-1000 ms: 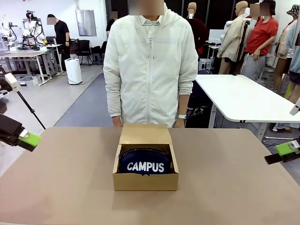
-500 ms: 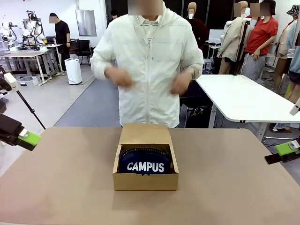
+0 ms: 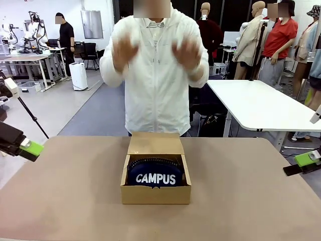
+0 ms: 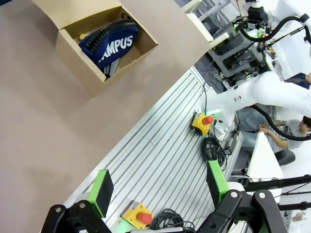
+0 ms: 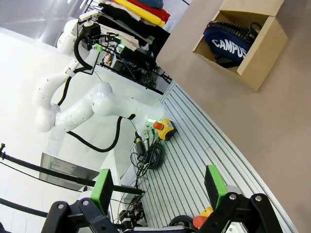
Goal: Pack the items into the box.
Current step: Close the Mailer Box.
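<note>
Person's hands (image 3: 124,51) rose; left pincer (image 4: 158,180), right pincer (image 5: 158,183) gape; pouch (image 3: 155,175) lies in box (image 3: 155,195).

**My three cameras: one fixed, two on my wrists.**
The front camera sits between my arms at my side of the table (image 3: 65,201) and faces across it to the person (image 3: 158,85) opposite, the box (image 3: 155,193) close and centred. Each wrist camera looks along its own claw, left gripper (image 4: 159,187) and right gripper (image 5: 159,188), down from off the table's edge. Both are rolled aslant and well apart from the box, which lies in an upper corner. All three views share the box and the table around it.
</note>
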Tool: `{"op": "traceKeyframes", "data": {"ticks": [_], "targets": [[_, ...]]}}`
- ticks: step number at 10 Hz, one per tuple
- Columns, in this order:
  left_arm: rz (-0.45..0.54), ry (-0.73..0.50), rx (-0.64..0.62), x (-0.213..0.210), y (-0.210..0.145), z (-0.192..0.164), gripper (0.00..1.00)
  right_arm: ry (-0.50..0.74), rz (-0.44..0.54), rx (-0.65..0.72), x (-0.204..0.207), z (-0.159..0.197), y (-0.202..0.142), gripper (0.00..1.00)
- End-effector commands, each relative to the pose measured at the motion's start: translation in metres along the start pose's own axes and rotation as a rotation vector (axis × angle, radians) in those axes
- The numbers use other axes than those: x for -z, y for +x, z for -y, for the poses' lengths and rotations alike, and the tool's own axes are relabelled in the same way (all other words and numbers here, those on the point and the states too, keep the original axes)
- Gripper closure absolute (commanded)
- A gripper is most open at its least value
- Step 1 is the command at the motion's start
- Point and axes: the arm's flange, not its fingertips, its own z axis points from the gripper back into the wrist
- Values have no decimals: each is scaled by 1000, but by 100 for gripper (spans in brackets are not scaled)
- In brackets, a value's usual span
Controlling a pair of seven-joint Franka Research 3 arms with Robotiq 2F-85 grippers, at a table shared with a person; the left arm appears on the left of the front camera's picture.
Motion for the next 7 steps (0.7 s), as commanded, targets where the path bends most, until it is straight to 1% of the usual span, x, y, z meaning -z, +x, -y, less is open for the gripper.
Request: {"op": "traceKeyframes", "data": {"ticks": [1,6,7], "targets": [[7,-5,6,0,-1,-3,0,-2,-14,-4,-2,-1,-4,0],[7,-5,6,0,-1,-3,0,-2,-14,-4,-2,-1,-4,0],[0,0,0,0,0,0,0,0,0,0,0,0,0,0]]}}
